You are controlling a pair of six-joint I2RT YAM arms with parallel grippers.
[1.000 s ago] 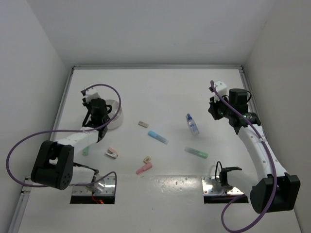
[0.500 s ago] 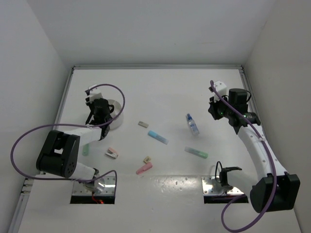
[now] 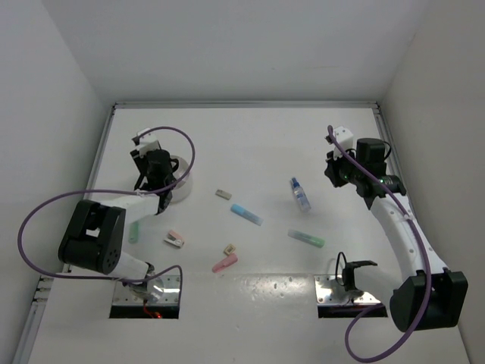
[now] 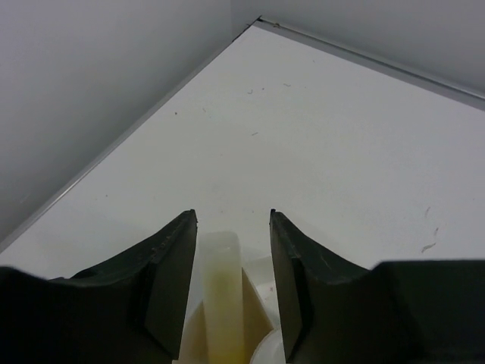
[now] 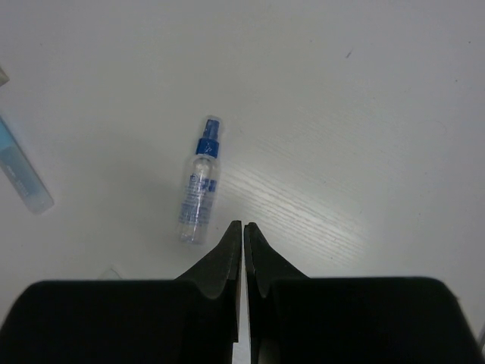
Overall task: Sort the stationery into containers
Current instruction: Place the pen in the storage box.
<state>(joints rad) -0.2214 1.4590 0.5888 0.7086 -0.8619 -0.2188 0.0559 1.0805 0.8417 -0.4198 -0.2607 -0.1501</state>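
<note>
Left arm: I see it folded over the white bowl at the left of the desk. The left claw points nearly level with its jaws parted. A yellow stick sits between them, with a gap on one side.

Right arm: stretched along the right edge, wrist turned inward. The right claw is closed on nothing, above the desk near the blue-capped bottle. A light-blue stick and a green stick lie mid-desk.

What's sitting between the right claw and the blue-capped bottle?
Nothing visible. In the right wrist view only bare table separates the shut right claw from the blue-capped bottle, which lies flat just ahead of its tips.
</note>
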